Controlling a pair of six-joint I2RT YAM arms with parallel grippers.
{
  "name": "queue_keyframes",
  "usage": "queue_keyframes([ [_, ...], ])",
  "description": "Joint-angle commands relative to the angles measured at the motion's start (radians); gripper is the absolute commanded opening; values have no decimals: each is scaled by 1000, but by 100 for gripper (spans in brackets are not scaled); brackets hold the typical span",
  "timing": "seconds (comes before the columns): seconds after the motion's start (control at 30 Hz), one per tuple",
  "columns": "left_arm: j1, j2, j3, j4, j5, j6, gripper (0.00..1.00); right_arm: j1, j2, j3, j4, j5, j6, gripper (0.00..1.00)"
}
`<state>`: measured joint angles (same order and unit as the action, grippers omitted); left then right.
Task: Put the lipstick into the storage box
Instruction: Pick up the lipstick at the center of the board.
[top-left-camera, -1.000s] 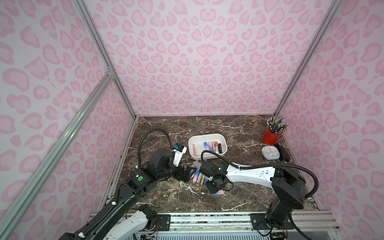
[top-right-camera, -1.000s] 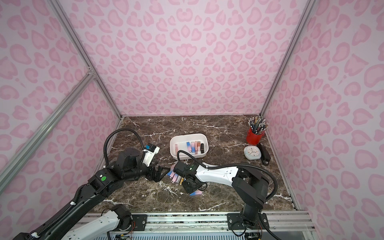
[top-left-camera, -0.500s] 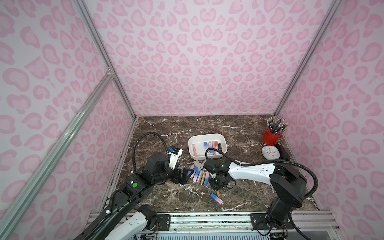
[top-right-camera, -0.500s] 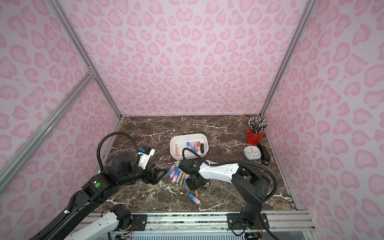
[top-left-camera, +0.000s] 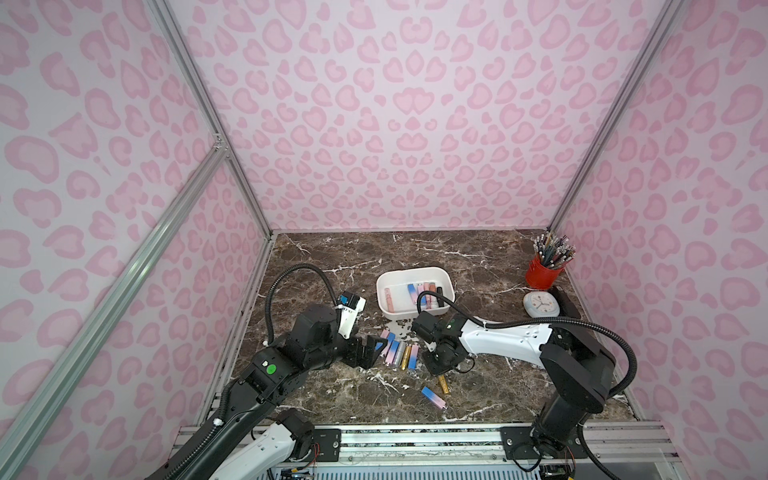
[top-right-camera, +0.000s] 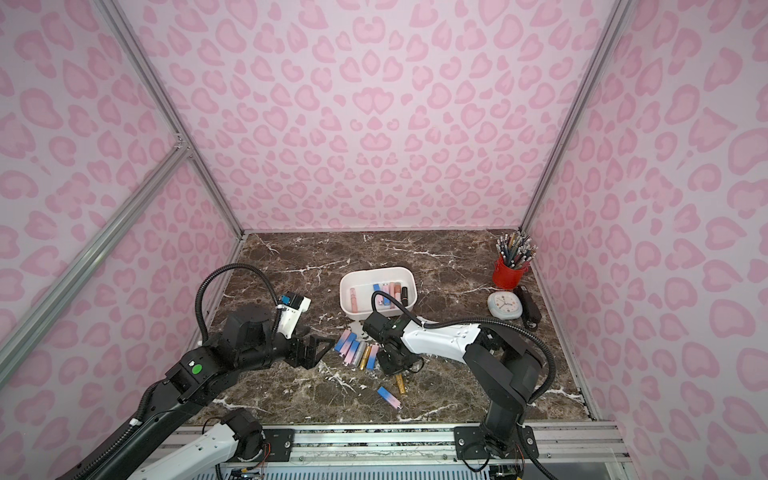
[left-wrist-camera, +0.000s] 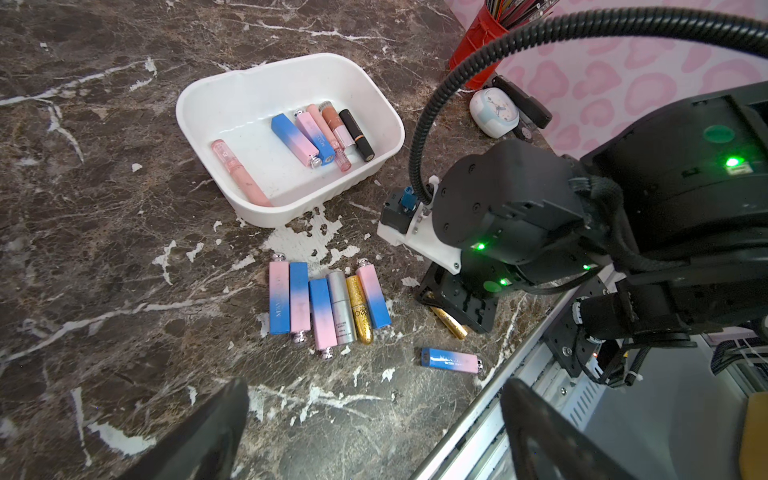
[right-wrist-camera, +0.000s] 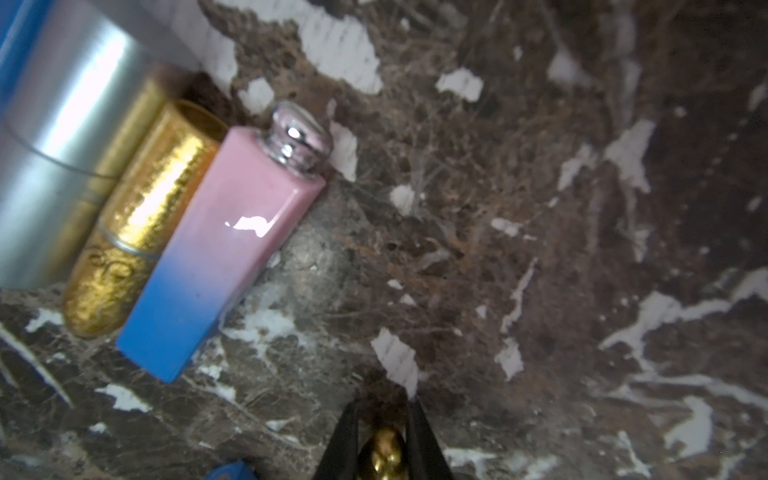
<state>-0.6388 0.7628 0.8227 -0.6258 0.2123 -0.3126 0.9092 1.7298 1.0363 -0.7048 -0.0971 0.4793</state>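
The white storage box (top-left-camera: 415, 272) (top-right-camera: 376, 272) (left-wrist-camera: 232, 83) stands mid-table with several lipsticks inside. In front of it, several more lipsticks (top-left-camera: 399, 353) (left-wrist-camera: 328, 307) lie side by side. Just right of that row, my right gripper (top-left-camera: 436, 365) (top-right-camera: 392, 365) (right-wrist-camera: 384, 419) points down at the table, shut on one end of a gold lipstick (top-left-camera: 444, 384) (left-wrist-camera: 451, 326) (right-wrist-camera: 384, 453) that still lies flat. A pink-and-blue lipstick (top-left-camera: 433, 397) (left-wrist-camera: 451, 360) lies loose nearer the front edge. My left gripper (top-left-camera: 372, 349) (left-wrist-camera: 374, 399) hangs open and empty to the left of the row.
A red pencil cup (top-left-camera: 542, 276), a small round clock (top-left-camera: 539, 303) and a black stapler (top-left-camera: 565, 301) stand at the back right. The metal rail (top-left-camera: 415, 436) runs along the table's front edge. Pink walls close in three sides.
My right jaws have narrowed onto the gold lipstick. The loose pink-and-blue lipstick has slid towards the front edge. The left arm has drawn back to the left, still open.
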Motion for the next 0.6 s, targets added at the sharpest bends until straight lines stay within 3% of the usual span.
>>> queue_keyframes([
  [0.0,1,10,14,26,12,3,97,-7,-19,2,-23,20,13,30],
  [0.13,1,28,21,25,16,13,97,-7,-68,-20,-25,13,33,35],
  [0.57,1,64,29,32,36,17,97,7,-136,-162,46,-42,125,35],
])
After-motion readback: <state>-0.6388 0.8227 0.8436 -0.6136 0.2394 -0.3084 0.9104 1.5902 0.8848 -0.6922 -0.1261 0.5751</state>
